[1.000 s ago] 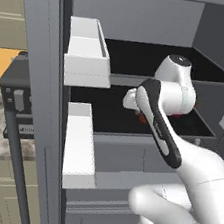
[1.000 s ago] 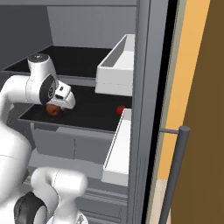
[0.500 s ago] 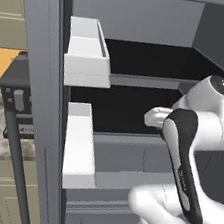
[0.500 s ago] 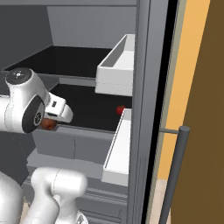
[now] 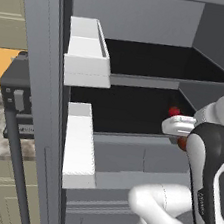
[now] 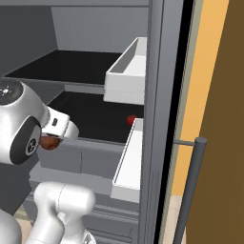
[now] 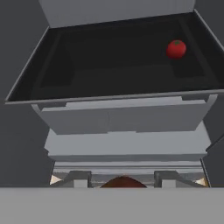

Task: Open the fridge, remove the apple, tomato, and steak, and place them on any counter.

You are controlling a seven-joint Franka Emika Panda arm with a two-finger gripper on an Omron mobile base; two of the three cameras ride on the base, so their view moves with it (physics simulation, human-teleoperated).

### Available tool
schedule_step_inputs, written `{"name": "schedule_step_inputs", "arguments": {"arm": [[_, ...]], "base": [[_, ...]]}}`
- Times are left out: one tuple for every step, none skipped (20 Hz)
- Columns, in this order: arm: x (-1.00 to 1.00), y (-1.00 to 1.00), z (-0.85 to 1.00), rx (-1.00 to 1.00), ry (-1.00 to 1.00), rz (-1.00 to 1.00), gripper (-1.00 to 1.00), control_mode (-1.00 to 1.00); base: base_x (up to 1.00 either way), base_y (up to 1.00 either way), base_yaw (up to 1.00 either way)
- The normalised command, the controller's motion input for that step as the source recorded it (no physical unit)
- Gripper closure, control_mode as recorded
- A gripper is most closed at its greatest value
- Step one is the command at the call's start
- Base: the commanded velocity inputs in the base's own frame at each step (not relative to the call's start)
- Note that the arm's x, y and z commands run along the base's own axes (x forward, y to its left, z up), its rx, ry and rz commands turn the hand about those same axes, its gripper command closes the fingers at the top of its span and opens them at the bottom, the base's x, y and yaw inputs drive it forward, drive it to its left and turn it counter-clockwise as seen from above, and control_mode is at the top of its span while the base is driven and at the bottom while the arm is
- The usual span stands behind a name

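The fridge (image 5: 139, 72) stood open. The tomato (image 7: 176, 49) lay on its lower shelf (image 7: 109, 65). The hand (image 7: 124, 180) was closed on a dark red ball, probably the apple (image 6: 48, 142), outside the shelf. Steak not located; placing remained.

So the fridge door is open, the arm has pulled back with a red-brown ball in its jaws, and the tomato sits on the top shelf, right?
Not the top shelf: the tomato sits on the lower black shelf, far right, as the left base view shows. The fridge is open and the ball is in the jaws.

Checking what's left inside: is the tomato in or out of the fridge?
In: the tomato sits on the fridge's dark lower shelf.
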Motion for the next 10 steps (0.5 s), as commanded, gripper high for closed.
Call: {"name": "schedule_step_inputs", "arguments": {"arm": [[-0.04,0.00,0.00,0.00,0.00,0.00,1.00,-1.00],[0.00,0.00,-0.04,0.00,0.04,0.00,1.00,-1.00],[0.00,0.00,-0.04,0.00,0.02,0.00,1.00,-1.00],[-0.01,0.00,-0.06,0.00,0.00,0.00,1.00,-1.00],[-0.13,0.00,-0.04,0.00,0.00,0.00,1.00,-1.00],[0.00,0.00,0.00,0.00,0.00,0.00,1.00,1.00],[0.00,0.00,0.00,0.00,0.00,0.00,1.00,1.00],[0.00,0.00,0.00,0.00,0.00,0.00,1.00,1.00],[0.00,0.00,0.00,0.00,0.00,0.00,1.00,1.00],[0.00,0.00,0.00,0.00,0.00,0.00,1.00,1.00]], "base": [[0.00,0.00,0.00],[0.00,0.00,0.00],[0.00,0.00,0.00],[0.00,0.00,0.00],[0.00,0.00,0.00],[-0.24,0.00,0.00],[-0.46,0.00,0.01],[-0.62,0.00,0.00],[-0.84,0.00,0.00],[-1.00,0.00,0.00]]}}
